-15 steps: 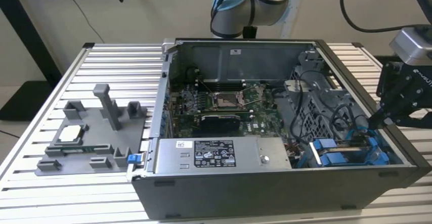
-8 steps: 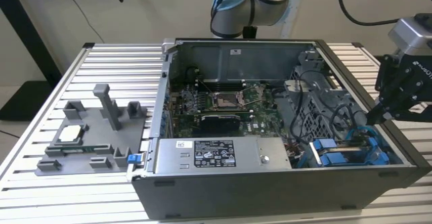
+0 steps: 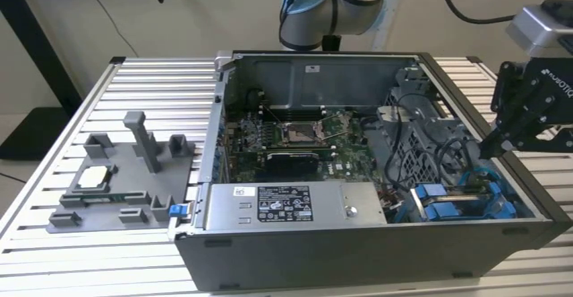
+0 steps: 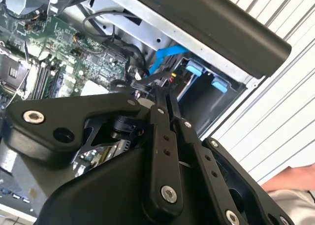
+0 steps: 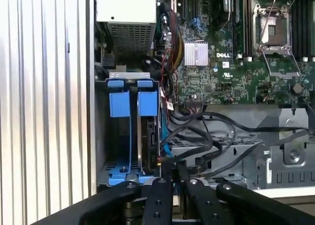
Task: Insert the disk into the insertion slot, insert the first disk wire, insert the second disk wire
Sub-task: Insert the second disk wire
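Black metal arms of the gripper (image 3: 490,152) reach down in the exterior view from that view's right, tilted inward over the rim of the open computer case (image 3: 358,263). The tips hang just above the case's near corner on that side, where the insertion slot (image 3: 465,200) shows its blue tabs. The case stands on a ribbed aluminium table (image 3: 152,76). A grey holder block (image 3: 125,176) sits well apart towards the exterior view's left. Between the slot and the power supply (image 3: 286,204) there is little room, and loose cables crowd it. The circuit board (image 3: 296,136) lies open deeper in the case.

Seen in the second wrist view, the gripper (image 4: 162,98) has its two fingers (image 4: 160,131) drawn close, almost side by side. Their tips meet at a black plug (image 4: 143,82). A blue cable (image 4: 167,55) runs just beyond it, beside the case wall.

Looking down in the first wrist view, the gripper (image 5: 171,167) is clenched on the black plug (image 5: 161,162) at the end of a dark wire (image 5: 211,136). The plug is still clear of the lower end of the disk (image 5: 150,136). The disk stands on edge inside the insertion slot (image 5: 129,75), under one of two blue tabs (image 5: 147,103), next to the slot's inner wall. The other bay beside it, towards the case's outer wall, is open. Black wires loop across the metal tray on the disk's other side, close to the fingers.
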You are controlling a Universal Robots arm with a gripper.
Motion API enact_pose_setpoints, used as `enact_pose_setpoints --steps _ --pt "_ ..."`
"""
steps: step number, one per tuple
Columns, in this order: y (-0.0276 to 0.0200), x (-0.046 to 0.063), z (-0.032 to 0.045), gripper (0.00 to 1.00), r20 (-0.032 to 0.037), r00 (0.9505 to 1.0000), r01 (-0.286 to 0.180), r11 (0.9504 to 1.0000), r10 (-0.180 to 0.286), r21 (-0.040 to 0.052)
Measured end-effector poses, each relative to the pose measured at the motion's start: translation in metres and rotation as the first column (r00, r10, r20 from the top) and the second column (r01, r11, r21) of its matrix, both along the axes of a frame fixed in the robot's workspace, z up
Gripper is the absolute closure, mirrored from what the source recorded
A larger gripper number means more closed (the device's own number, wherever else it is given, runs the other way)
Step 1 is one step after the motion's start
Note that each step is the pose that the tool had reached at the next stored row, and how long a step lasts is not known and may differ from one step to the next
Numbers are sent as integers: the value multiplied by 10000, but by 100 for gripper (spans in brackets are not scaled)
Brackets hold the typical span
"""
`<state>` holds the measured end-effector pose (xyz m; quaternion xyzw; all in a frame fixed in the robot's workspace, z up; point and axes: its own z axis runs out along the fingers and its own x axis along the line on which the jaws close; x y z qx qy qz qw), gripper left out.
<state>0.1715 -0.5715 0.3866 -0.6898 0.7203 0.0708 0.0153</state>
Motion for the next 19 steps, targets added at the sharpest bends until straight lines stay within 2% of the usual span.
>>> enact_pose_setpoints --steps 4,9,12,14,16,19 --pt "14 -101 42 100 0 10000 18 10000 -18 -4" --pt "26 -285 46 100 0 10000 21 10000 -21 -2" --pt "26 -354 44 100 23 10000 22 10000 -22 -2" --pt "25 -371 31 100 108 9999 22 10000 -22 1" --pt "19 -389 16 100 242 9997 22 10000 -22 -1" --pt "5 -433 -7 100 371 9993 21 10000 -21 -2"
